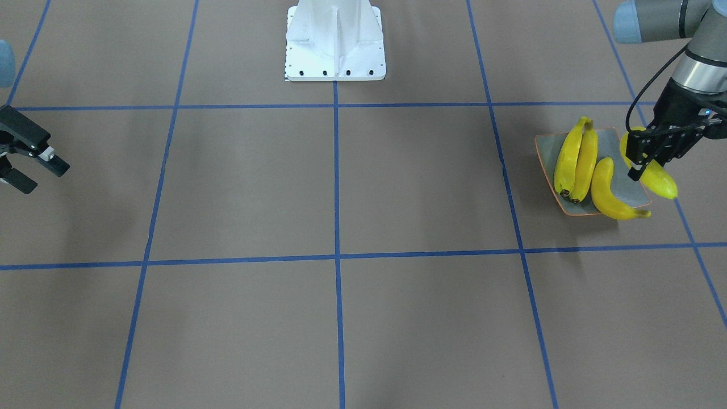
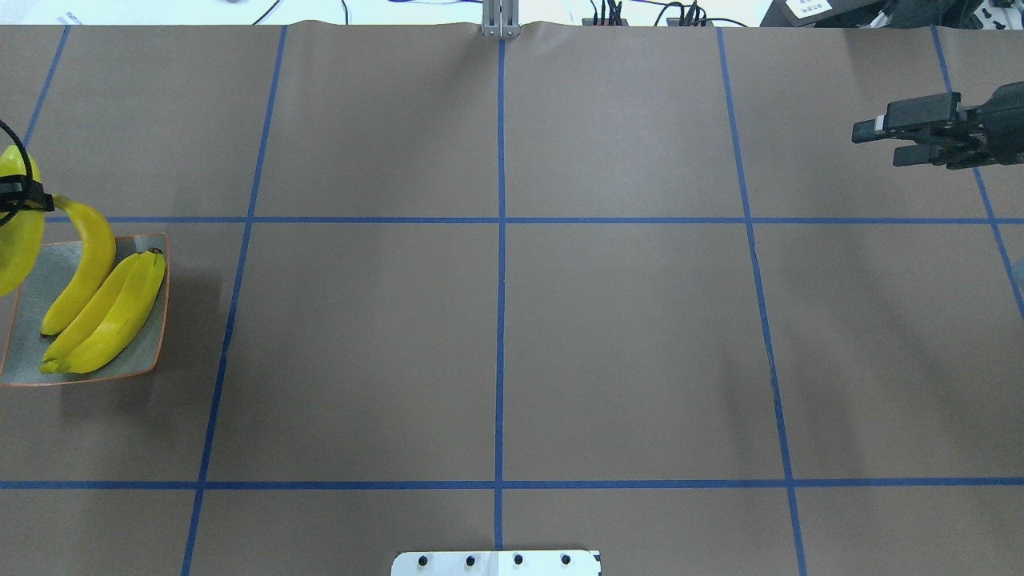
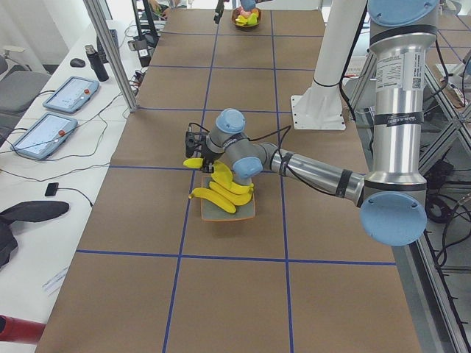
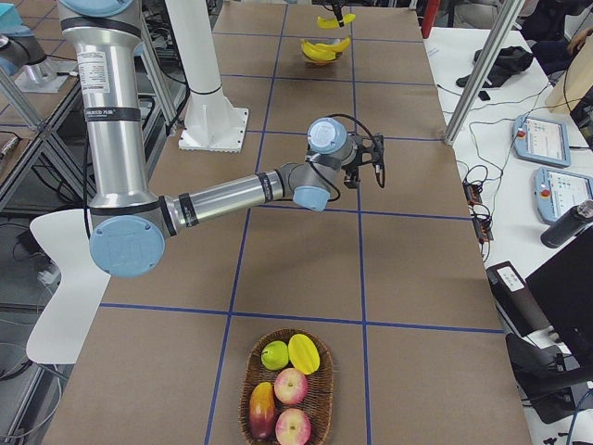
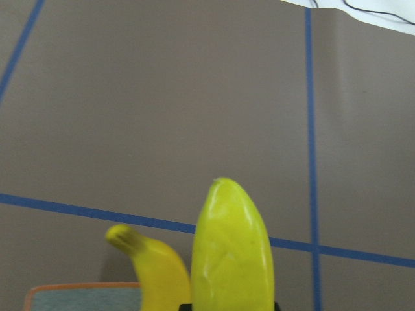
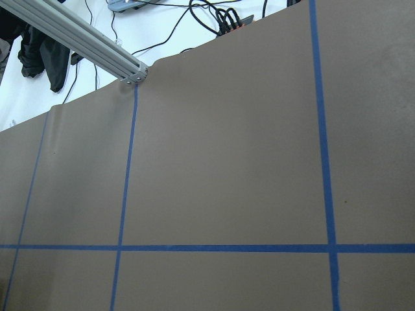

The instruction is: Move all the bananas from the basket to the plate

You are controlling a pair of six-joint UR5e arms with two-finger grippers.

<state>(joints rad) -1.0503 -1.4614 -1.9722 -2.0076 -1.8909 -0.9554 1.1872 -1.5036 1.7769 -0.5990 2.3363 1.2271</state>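
3 bananas [image 1: 576,165] lie on the plate [image 1: 548,150], which sits on the brown table [image 1: 397,187] at the robot's far left, inside 1 square of the blue tape [image 1: 336,170] grid. 2 of them lie side by side, touching along their length, on the half of the plate nearer the table's middle. The 3rd banana [image 1: 608,193] lies just beside that pair, with 1 tip overhanging the orange rim on the operators' side.

The left gripper [image 1: 640,167] is clamped across the middle of the 4th banana [image 1: 661,182] and holds it at the plate's outer side, roughly parallel to the others. In the left wrist view its rounded end points past the plate's corner and out over bare table. It does not touch the plate but hangs well above it.

The right gripper [image 1: 45,177] is well apart from all this, at the opposite end of the table. Its jaws are spread wide with nothing between them, and its wrist camera sees mostly brown table and tape lines.

The basket [image 4: 246,394] stands at the robot's right end of the table, holding other fruit [image 4: 289,385] — a green piece, a yellow piece and several reddish ones.
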